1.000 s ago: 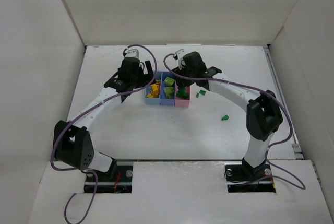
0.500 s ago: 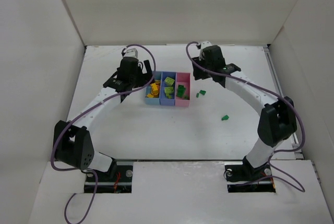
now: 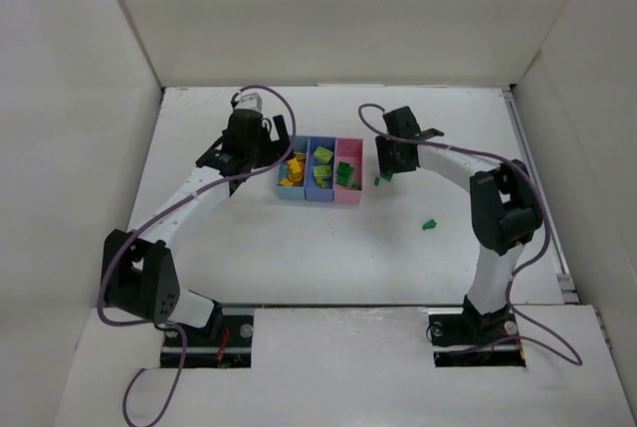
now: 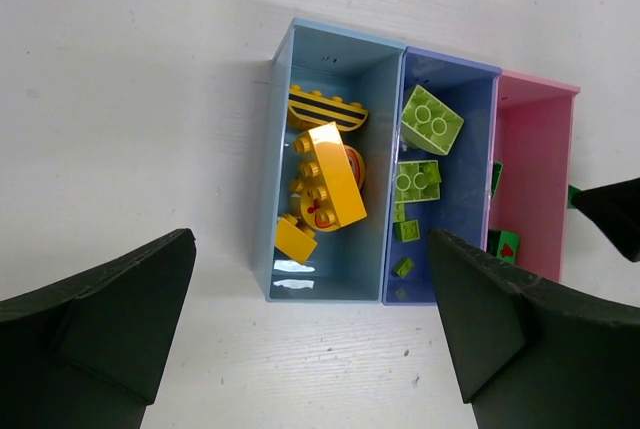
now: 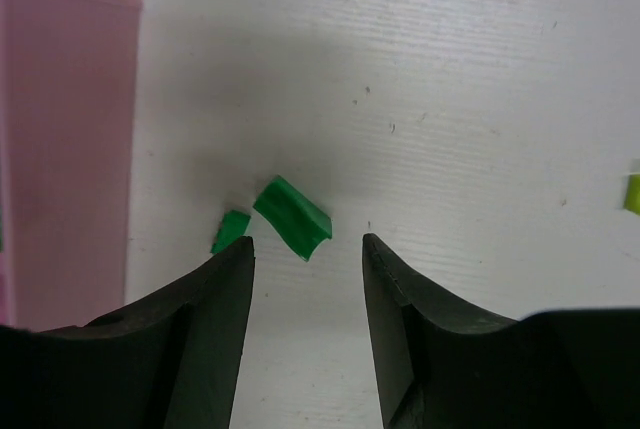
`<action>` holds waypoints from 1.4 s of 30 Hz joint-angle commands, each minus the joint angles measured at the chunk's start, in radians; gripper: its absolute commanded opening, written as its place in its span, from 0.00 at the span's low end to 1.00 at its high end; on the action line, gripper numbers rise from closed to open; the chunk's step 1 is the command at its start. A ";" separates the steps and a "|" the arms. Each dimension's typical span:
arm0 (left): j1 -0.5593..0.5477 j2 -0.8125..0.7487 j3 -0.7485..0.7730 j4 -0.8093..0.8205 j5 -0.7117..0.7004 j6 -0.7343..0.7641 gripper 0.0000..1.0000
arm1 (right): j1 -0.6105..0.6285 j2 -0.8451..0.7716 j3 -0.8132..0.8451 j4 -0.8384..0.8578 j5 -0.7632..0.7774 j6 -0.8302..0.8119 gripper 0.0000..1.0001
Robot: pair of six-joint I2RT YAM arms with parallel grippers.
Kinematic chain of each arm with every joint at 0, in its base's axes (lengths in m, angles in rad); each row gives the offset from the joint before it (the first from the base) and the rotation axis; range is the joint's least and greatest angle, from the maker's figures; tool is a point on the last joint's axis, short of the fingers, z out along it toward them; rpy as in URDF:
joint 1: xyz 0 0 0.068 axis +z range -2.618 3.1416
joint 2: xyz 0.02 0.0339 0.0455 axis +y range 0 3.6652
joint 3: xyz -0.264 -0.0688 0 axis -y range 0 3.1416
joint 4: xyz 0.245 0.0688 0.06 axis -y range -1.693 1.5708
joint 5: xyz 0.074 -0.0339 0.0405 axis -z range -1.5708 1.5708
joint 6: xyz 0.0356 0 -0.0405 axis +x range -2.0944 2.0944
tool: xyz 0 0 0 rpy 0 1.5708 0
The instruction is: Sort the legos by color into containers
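Note:
The joined bins stand mid-table: light blue (image 3: 291, 172) with yellow bricks (image 4: 328, 174), periwinkle (image 3: 318, 176) with lime bricks (image 4: 432, 119), pink (image 3: 348, 160) with dark green bricks (image 4: 503, 244). My left gripper (image 4: 310, 319) is open and empty, hovering by the far end of the light blue bin (image 4: 320, 287). My right gripper (image 5: 307, 249) is open, low over the table just right of the pink bin (image 5: 60, 149). Two dark green bricks lie at its fingertips, a larger one (image 5: 292, 217) and a small one (image 5: 231, 230), also seen from above (image 3: 383, 178). Another green brick (image 3: 429, 223) lies farther right.
White walls enclose the table on three sides. A lime piece (image 5: 633, 193) shows at the right edge of the right wrist view. The right fingertip (image 4: 612, 217) pokes into the left wrist view beside the pink bin.
My right gripper has left the pink bin, swung right and come down over the two green bricks beside it. The left arm has not moved.

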 commanded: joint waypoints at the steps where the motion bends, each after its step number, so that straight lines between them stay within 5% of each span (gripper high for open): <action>1: 0.005 -0.032 -0.007 0.027 0.010 0.013 1.00 | 0.006 0.018 0.008 -0.021 0.029 0.005 0.53; 22: 0.005 -0.004 0.003 0.027 0.010 0.013 1.00 | 0.015 0.126 0.038 -0.009 -0.007 -0.046 0.50; 33: 0.005 -0.004 0.003 0.027 0.010 0.013 1.00 | 0.034 0.126 0.060 -0.006 -0.007 -0.066 0.27; 42: 0.005 -0.023 0.003 0.027 0.010 0.013 1.00 | 0.057 -0.113 0.092 -0.015 0.012 -0.084 0.21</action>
